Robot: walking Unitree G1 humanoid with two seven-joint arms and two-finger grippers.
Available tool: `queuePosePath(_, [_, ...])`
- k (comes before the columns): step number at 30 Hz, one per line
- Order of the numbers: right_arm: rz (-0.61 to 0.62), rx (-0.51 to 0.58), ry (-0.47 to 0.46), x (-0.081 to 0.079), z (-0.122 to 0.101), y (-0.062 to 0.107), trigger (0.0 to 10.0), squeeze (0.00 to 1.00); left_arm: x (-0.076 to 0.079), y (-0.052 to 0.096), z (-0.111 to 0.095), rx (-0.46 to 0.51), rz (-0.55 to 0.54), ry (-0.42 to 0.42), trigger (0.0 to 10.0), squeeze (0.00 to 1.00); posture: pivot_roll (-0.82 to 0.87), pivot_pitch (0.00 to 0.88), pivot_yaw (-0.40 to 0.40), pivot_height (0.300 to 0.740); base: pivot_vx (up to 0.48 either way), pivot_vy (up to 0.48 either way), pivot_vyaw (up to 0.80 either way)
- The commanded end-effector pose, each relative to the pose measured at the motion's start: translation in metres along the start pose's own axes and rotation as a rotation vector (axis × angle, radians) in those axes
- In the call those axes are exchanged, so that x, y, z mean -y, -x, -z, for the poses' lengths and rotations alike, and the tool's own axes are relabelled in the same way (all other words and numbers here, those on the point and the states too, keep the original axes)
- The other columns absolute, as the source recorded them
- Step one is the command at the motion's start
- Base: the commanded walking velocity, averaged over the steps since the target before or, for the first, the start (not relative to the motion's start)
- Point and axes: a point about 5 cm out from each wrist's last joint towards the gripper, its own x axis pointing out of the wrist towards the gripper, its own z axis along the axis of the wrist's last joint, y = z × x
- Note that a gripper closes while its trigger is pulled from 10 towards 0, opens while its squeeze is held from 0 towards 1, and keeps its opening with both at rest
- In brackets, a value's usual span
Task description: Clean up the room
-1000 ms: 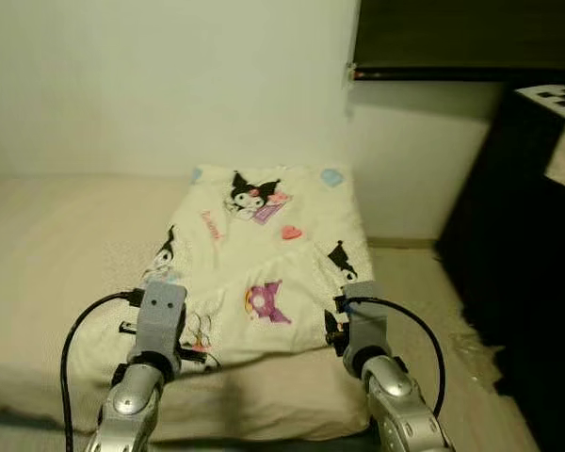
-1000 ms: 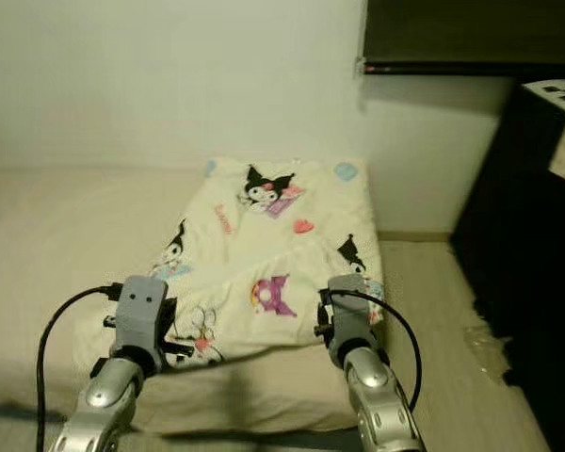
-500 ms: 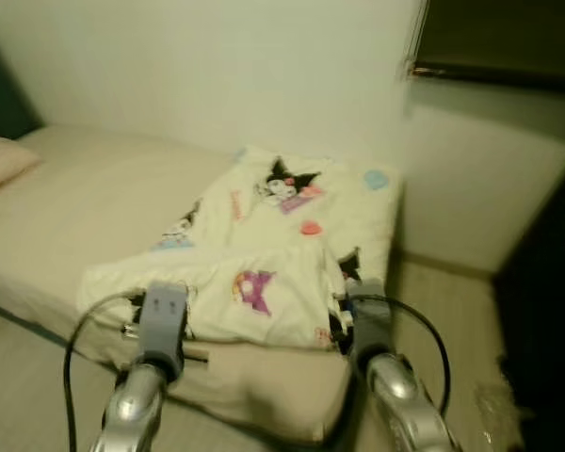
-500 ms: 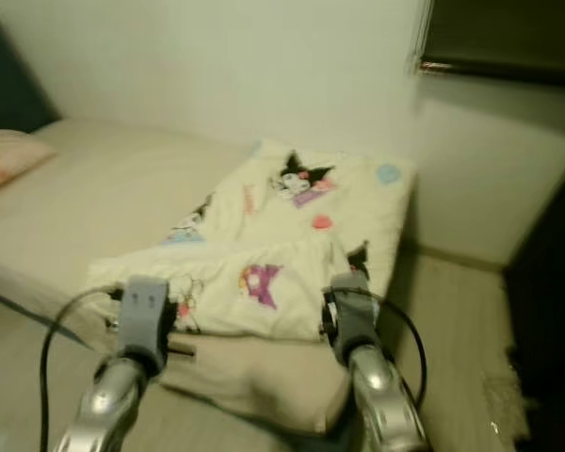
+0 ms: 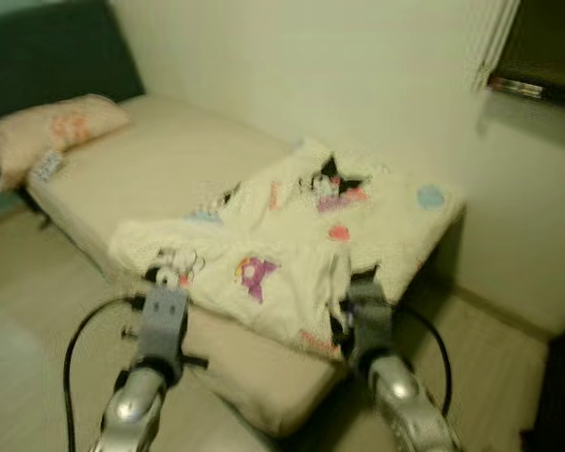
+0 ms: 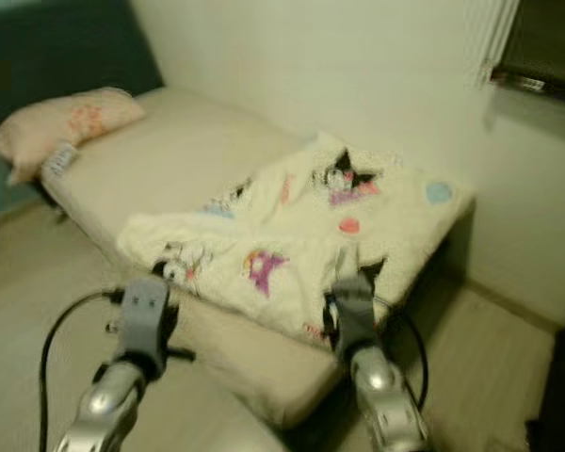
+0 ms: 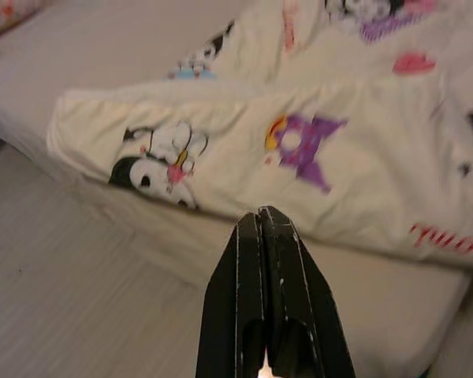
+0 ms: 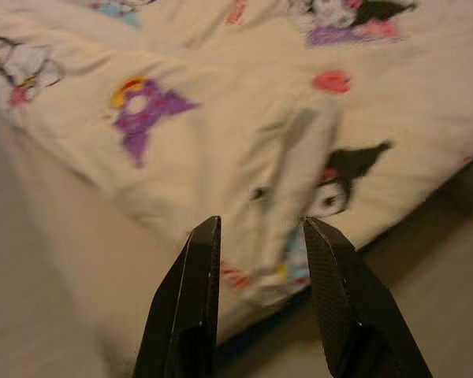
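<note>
Now a bed (image 5: pixel 122 155) fills the middle of the room, running from the far left toward the near right. A blanket (image 5: pixel 292 235) with cartoon pictures (black-eared faces, a purple shape, a pink heart) lies folded over on the near end of the bed. Its near edge hangs a bit over the bed's side, and one corner droops just in front of the right arm. A pink pillow (image 5: pixel 52 132) sits at the far end of the bed, against a dark headboard (image 5: pixel 56 52).

The left gripper (image 7: pixel 266 224) is pressed tight together, holding nothing. It hangs in the air over the floor (image 5: pixel 28 311), just beside the bed's edge, and points at the blanket. The right gripper (image 8: pixel 258 236) has its two fingers spread apart with a gap between them, and nothing is in that gap. It hangs just short of the blanket's drooping corner and does not touch it.

Bare floor lies to the left of the arms, beside the long side of the bed. More floor shows on the right, between the bed's end and the pale wall (image 5: pixel 292 66). A dark window (image 5: pixel 546 42) sits high on the right. Something dark stands at the far right edge, too blurry to tell what it is.
</note>
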Motion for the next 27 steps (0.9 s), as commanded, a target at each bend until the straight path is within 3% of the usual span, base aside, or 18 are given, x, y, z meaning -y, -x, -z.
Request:
queuePosePath(1, [-0.026,0.003,-0.013,-0.009,-0.001,-0.001,10.0,0.00,-0.005,0.004,0.008,-0.034,-0.014,-0.010,10.0,0.00,-0.05,0.088,0.012,0.740,0.000,-0.480,0.80])
queuePosePath(14, [-0.045,0.017,-0.018,-0.012,-0.005,-0.003,10.0,0.00,-0.010,0.004,0.006,-0.027,-0.049,-0.029,10.0,0.00,-0.04,0.090,0.008,0.740,0.000,-0.478,0.80])
queuePosePath(22, [-0.086,0.054,-0.068,-0.018,-0.011,-0.001,10.0,0.00,-0.015,0.005,0.002,-0.003,-0.073,0.028,10.0,0.00,-0.04,0.094,0.012,0.740,0.000,0.305,0.20])
queuePosePath(27, [-0.093,0.054,-0.068,-0.019,-0.010,-0.001,10.0,0.00,-0.016,0.005,0.000,0.025,-0.073,0.016,10.0,0.00,-0.04,0.093,0.011,0.740,0.000,0.288,0.00])
